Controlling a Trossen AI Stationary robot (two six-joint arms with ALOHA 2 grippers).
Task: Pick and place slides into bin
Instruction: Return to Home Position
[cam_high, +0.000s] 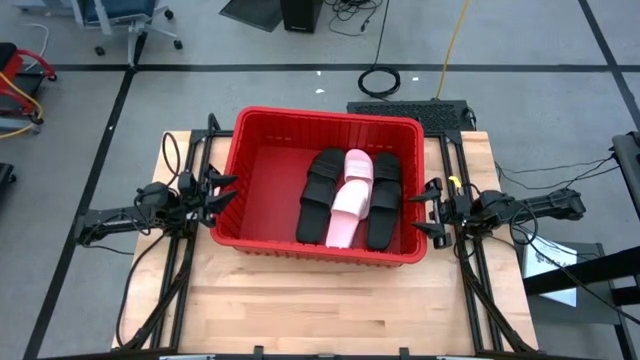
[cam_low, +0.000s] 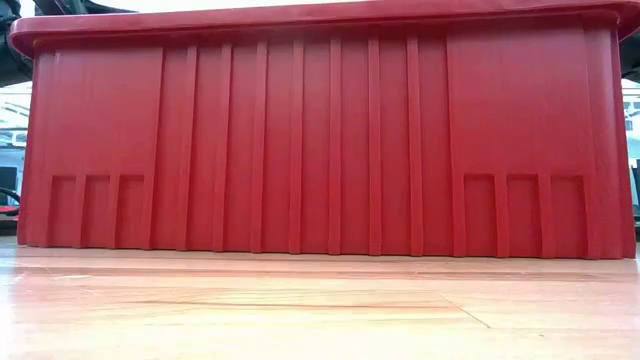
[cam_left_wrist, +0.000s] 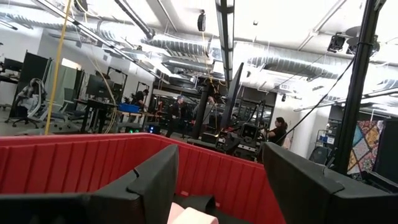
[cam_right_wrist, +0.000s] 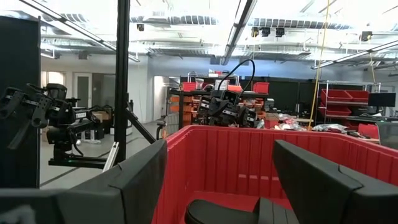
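The red bin (cam_high: 262, 160) stands in the middle of the table; its near wall (cam_low: 320, 150) fills the low view. Inside, on its right half, lie several slides: black ones (cam_high: 320, 180) (cam_high: 385, 195) and two pale pink ones (cam_high: 350, 205) between them, resting on the bin's floor and partly on each other. My left gripper (cam_high: 225, 193) is open and empty over the bin's left rim. My right gripper (cam_high: 425, 208) is open and empty over the bin's right rim. A pink slide (cam_left_wrist: 189, 216) and a black slide (cam_right_wrist: 217, 213) show over the rim in the wrist views.
Bare wooden tabletop (cam_high: 330, 300) lies in front of the bin. Black frame rails (cam_high: 185, 270) (cam_high: 480, 280) run along both sides of the table. People and equipment stand in the room beyond the bin (cam_left_wrist: 177, 112).
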